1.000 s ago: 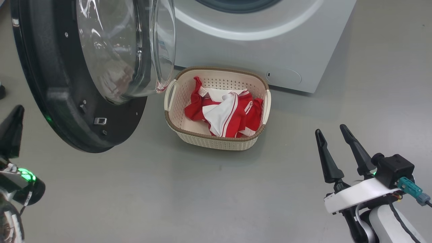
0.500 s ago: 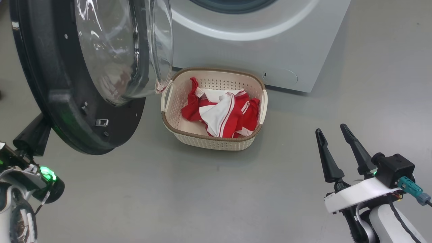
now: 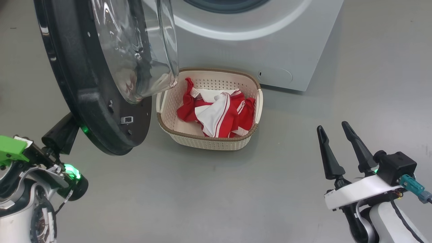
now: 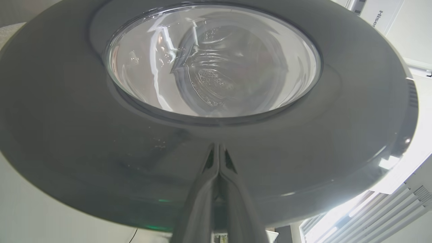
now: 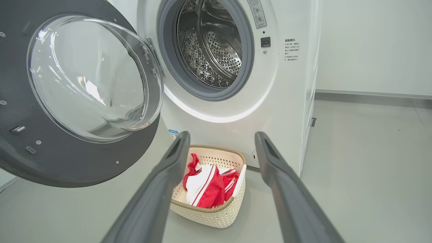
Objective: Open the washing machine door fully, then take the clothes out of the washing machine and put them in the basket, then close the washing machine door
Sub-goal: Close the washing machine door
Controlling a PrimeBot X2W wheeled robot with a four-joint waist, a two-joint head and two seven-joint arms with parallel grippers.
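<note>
Nearest, lower left, the pinched-closed left gripper (image 4: 217,150) faces the glossy black-rimmed round glass door's (image 3: 77,87) outer side; right gripper (image 3: 332,127) gapes wide.

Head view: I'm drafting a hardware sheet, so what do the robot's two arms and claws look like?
Right claw: two long, tapering black fingers on a white wrist shell, with a black block and a teal plug on a dark cable. Left claw: the same dark fingers, a white wrist with a glowing green light and a bright green plastic piece.

Cropped: washing machine (image 3: 236,50) top; basket (image 3: 209,144) corner hid. behind door (image 3: 74,84).
</note>
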